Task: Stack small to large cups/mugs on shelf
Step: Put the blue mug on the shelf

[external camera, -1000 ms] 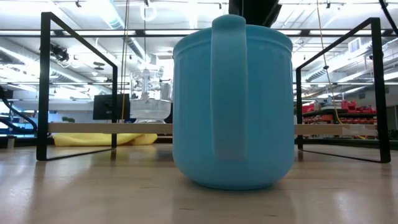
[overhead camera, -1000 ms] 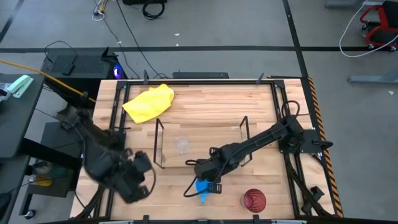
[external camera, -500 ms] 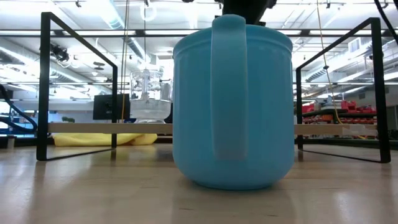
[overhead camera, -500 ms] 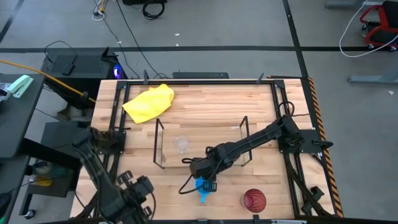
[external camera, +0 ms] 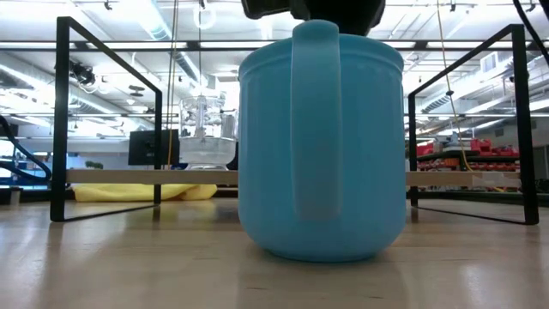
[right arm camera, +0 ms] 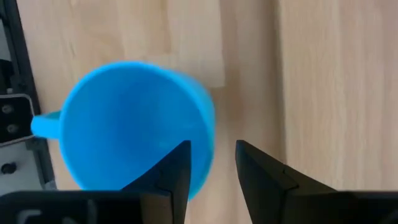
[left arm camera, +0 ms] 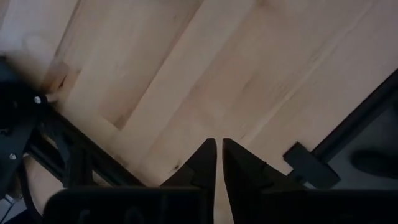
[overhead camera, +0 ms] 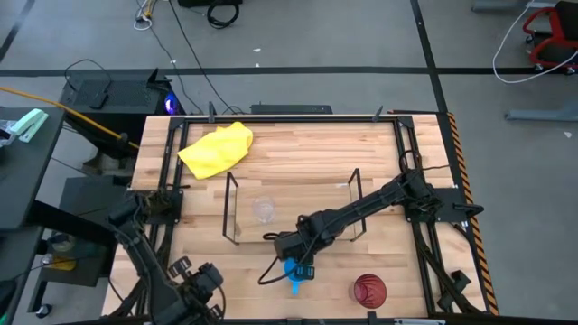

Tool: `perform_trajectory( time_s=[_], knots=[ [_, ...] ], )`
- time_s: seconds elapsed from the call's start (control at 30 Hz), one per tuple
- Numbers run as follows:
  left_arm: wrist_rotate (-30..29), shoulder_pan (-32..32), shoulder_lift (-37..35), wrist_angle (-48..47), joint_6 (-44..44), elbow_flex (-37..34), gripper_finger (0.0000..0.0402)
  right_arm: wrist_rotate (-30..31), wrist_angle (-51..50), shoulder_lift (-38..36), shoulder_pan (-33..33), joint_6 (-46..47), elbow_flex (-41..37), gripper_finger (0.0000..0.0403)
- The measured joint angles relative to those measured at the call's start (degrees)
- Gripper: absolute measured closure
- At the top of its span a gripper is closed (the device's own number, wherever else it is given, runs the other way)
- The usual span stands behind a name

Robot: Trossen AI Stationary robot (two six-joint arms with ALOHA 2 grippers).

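The blue mug (overhead camera: 293, 271) stands upright on the table in front of the wire shelf (overhead camera: 230, 208), its handle toward the near edge; it fills the low view (external camera: 322, 146). My right gripper (overhead camera: 291, 253) hangs open just above its rim, pointing down. In the right wrist view (right arm camera: 212, 163) one finger is over the mug's inside and one outside its wall (right arm camera: 205, 124). The clear cup (overhead camera: 263, 209) stands on the shelf's left part. The red cup (overhead camera: 368, 291) stands near the front edge. My left gripper (overhead camera: 206, 282) is shut and empty at the near left corner.
A yellow cloth (overhead camera: 217, 149) lies at the far left of the table. The shelf's upright end frames (external camera: 60, 120) stand behind the mug. Black rails (overhead camera: 167, 194) run along the table's sides. Bare wood lies under my left gripper (left arm camera: 216, 155).
My left arm has drawn back toward the table's near left corner. My right gripper has come down toward the blue mug's rim, showing more at the top of the low view. The mug has stayed in place.
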Motion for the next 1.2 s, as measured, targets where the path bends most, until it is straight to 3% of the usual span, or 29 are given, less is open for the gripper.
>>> perform_trajectory(
  time_s=[0.5, 0.63, 0.87, 1.2],
  knots=[
    [-1.3, -0.2, 0.0, 1.0, -1.4, 0.0, 0.038, -0.1, 1.0, 2.1, -0.6, -1.0, -0.1, 0.0274],
    [-2.8, -0.1, 0.0, 0.7, -1.4, 0.0, 0.0387, 0.1, 0.5, 1.9, -0.6, -1.1, -0.1, 0.0301],
    [-3.5, -0.1, 0.0, -0.4, -1.3, 0.0, 0.0391, -0.8, 0.3, 1.9, -0.7, -0.9, -0.1, 0.0388],
    [-3.8, -0.1, 0.0, -0.8, -1.0, 0.0, 0.0391, -4.5, -4.6, 0.4, -0.7, -0.1, 1.8, 0.0395]
  ],
)
